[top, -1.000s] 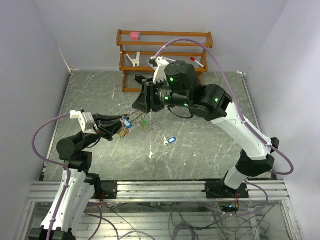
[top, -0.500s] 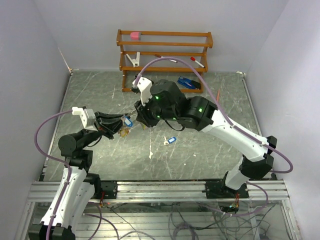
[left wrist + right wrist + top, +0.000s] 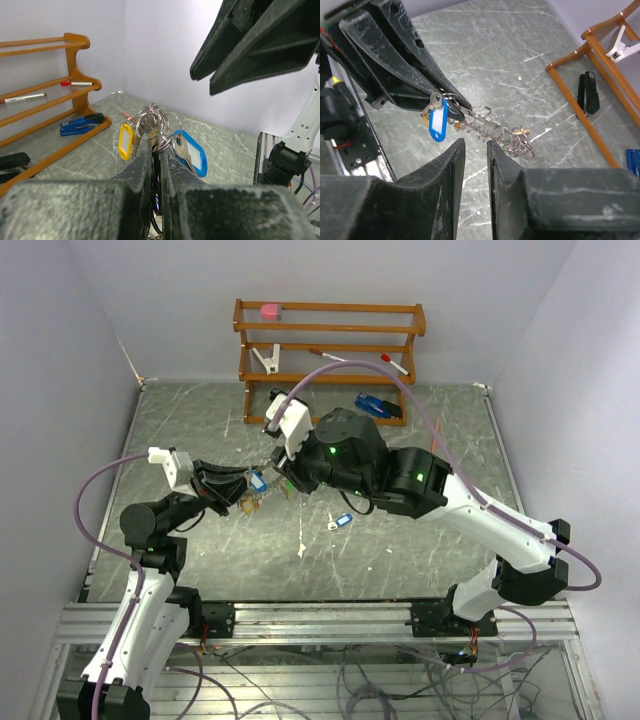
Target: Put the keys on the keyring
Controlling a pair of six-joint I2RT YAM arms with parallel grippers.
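My left gripper [image 3: 250, 490] is shut on the keyring [image 3: 155, 117], a bunch of silvery linked rings held above the table. Keys hang from it, one with a yellow tag [image 3: 125, 141] and one with a blue tag [image 3: 194, 152]. In the right wrist view the rings [image 3: 500, 132] trail out from the left fingers [image 3: 420, 75], the blue tag [image 3: 436, 122] dangling below. My right gripper [image 3: 475, 145] hovers just short of the rings, jaws a narrow gap apart and empty. A loose key with a blue tag [image 3: 341, 522] lies on the table.
A wooden rack [image 3: 330, 345] stands at the back with a white clip [image 3: 266, 358], a pink item [image 3: 270, 311] and markers. A blue stapler [image 3: 378, 406] rests on its lowest shelf. A black object [image 3: 587, 92] lies by the rack's foot.
The right arm has turned its gripper, still close to the bunch in the left gripper, with its jaws narrowed. The left arm has barely moved.
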